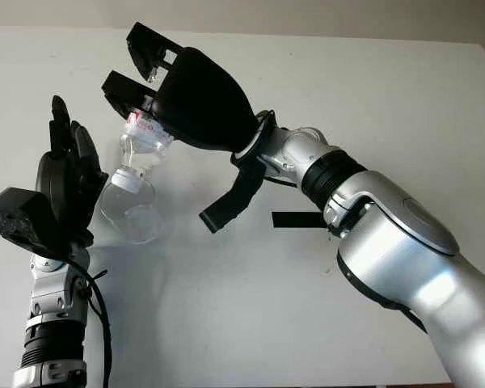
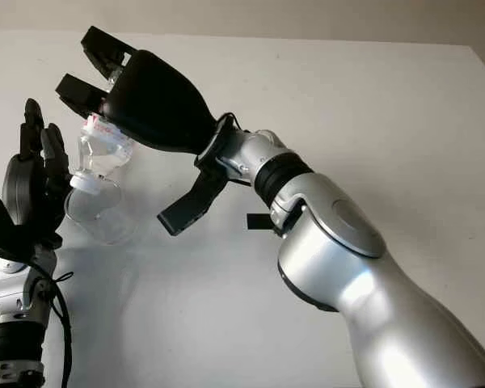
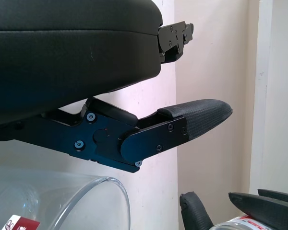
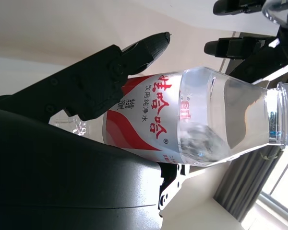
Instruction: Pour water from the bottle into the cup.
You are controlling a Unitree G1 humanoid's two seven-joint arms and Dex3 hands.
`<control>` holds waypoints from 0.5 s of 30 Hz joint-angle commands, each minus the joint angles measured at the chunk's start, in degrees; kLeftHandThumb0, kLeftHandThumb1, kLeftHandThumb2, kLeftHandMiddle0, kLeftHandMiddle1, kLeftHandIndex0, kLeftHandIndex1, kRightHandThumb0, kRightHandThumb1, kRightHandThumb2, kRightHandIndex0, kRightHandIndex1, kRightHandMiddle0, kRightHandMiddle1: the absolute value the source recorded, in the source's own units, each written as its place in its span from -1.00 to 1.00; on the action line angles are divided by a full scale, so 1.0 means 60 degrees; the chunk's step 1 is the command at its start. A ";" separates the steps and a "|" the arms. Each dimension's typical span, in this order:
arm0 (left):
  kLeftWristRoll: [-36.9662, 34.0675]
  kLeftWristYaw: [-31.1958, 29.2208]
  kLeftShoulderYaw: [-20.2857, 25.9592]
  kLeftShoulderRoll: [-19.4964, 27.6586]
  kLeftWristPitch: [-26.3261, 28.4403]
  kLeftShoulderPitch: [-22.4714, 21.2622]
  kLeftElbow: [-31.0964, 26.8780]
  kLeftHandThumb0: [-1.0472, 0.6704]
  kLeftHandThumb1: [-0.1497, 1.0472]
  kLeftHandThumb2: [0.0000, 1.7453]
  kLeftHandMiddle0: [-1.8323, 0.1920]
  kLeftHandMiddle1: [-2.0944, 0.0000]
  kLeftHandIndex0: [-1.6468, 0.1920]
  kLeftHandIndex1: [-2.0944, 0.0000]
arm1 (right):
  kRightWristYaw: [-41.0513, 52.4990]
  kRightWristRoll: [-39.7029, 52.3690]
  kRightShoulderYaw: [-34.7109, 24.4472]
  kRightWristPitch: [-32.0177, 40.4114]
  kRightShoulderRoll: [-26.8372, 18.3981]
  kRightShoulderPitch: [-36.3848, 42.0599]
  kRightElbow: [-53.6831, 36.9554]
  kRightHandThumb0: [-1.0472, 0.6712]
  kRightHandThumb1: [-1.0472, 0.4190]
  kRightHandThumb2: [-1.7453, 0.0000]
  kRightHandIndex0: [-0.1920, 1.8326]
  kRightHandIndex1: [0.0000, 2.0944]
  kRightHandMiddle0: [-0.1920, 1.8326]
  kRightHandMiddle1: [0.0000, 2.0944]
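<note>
Nearest me, at about eight o'clock on the table, my left hand (image 1: 61,190) stands upright with its black fingers spread open beside the clear cup (image 1: 129,206). The cup is smooth, rounded and see-through, standing upright so its mouth faces up toward the bottle. In my left wrist view its thin curved rim (image 3: 113,184) shows just under a textured rubber fingertip (image 3: 201,115).

Just beyond, toward ten o'clock, my right hand (image 1: 158,81) grips the bottle (image 1: 141,145) in a closed grasp, glossy black shell over it and blocky fingers clamped on its body. The bottle is clear plastic with a red-and-white label (image 4: 146,115), tilted neck-down, its mouth touching or just inside the cup's rim; I cannot tell which. Water (image 4: 216,120) sits against the shoulder and neck.

My right arm (image 1: 388,234), silver with black joints, crosses the table from five o'clock and hides much of the middle. A black camera mount (image 1: 230,202) hangs below the wrist.

The table (image 1: 372,105) is plain matte white. Its far edge runs across twelve o'clock, with open surface toward two and six o'clock.
</note>
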 commanded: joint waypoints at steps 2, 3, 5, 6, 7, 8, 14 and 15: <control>0.0034 0.0019 0.0009 -0.0010 -0.0073 -0.0035 -0.0064 -0.61 1.00 -0.16 1.00 0.99 1.00 1.00 | -0.0387 -0.0232 0.0209 0.0344 0.0036 -0.0386 -0.0044 -0.24 -1.00 0.85 0.37 1.00 0.00 1.00; 0.0021 -0.0001 0.0011 -0.0005 -0.0077 -0.0035 -0.0054 -0.61 1.00 -0.16 1.00 0.98 1.00 1.00 | -0.0447 -0.0272 0.0249 0.0397 0.0040 -0.0392 -0.0036 -0.25 -1.00 0.85 0.37 1.00 -0.01 1.00; 0.0033 0.0002 0.0005 -0.0003 -0.0071 -0.0053 -0.0025 -0.61 1.00 -0.16 1.00 0.99 1.00 1.00 | -0.0508 -0.0307 0.0319 0.0440 0.0036 -0.0399 -0.0014 -0.27 -1.00 0.85 0.37 1.00 -0.01 1.00; 0.0053 0.0027 -0.0003 -0.0007 -0.0055 -0.0054 -0.0041 -0.62 1.00 -0.16 1.00 0.99 1.00 1.00 | -0.0528 -0.0343 0.0370 0.0481 0.0029 -0.0409 -0.0008 -0.28 -1.00 0.85 0.37 1.00 -0.02 1.00; 0.0071 0.0052 -0.0010 -0.0012 -0.0049 -0.0053 -0.0053 -0.62 1.00 -0.16 1.00 0.99 1.00 1.00 | -0.0555 -0.0382 0.0425 0.0522 0.0021 -0.0420 -0.0006 -0.29 -1.00 0.85 0.37 1.00 -0.05 1.00; 0.0081 0.0059 -0.0013 -0.0010 -0.0062 -0.0052 -0.0047 -0.62 1.00 -0.16 1.00 0.99 1.00 1.00 | -0.0656 -0.0469 0.0507 0.0628 0.0017 -0.0436 -0.0008 -0.30 -1.00 0.87 0.36 1.00 -0.09 1.00; 0.0109 0.0098 -0.0033 -0.0016 -0.0085 -0.0040 -0.0056 -0.61 1.00 -0.16 1.00 0.99 1.00 1.00 | -0.0941 -0.0702 0.0754 0.0897 0.0018 -0.0485 -0.0007 -0.31 -1.00 0.85 0.32 1.00 -0.16 1.00; 0.0128 0.0110 -0.0042 -0.0010 -0.0085 -0.0040 -0.0054 -0.61 1.00 -0.16 1.00 0.98 1.00 1.00 | -0.0910 -0.0678 0.0739 0.0860 0.0018 -0.0482 -0.0014 -0.31 -1.00 0.85 0.29 1.00 -0.19 1.00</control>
